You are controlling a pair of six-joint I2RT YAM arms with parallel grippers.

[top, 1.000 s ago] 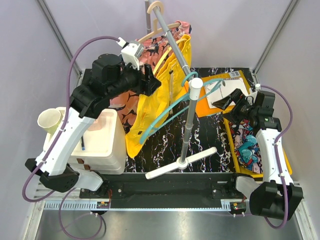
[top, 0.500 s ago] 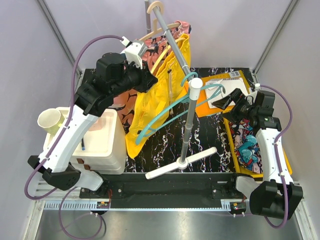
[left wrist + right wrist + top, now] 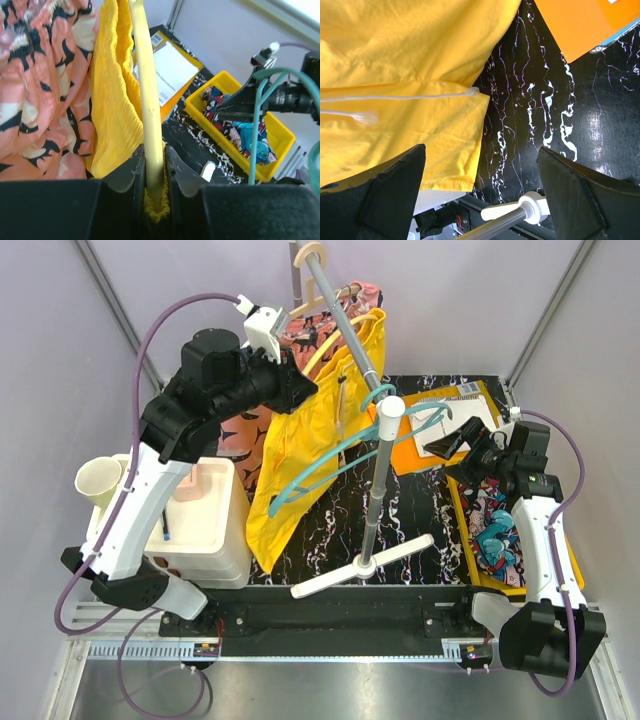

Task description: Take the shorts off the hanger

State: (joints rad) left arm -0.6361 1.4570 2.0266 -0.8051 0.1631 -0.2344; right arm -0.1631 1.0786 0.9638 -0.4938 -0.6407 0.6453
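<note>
Yellow shorts (image 3: 300, 445) higher (black marbled table (image 3: 420, 515))

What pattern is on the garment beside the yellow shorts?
Pink garment with black bird-like shapes; best in left wrist view.

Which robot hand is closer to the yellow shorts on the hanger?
Left. The left gripper pinches the soft bright yellow fabric shorts at their gathered top edge; the right gripper hangs open, apart to their right.

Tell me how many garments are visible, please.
3: yellow fabric shorts on the rail, pink black-patterned fabric beside them, multicolour print shorts in the yellow plastic bin; others possibly hidden.
</note>
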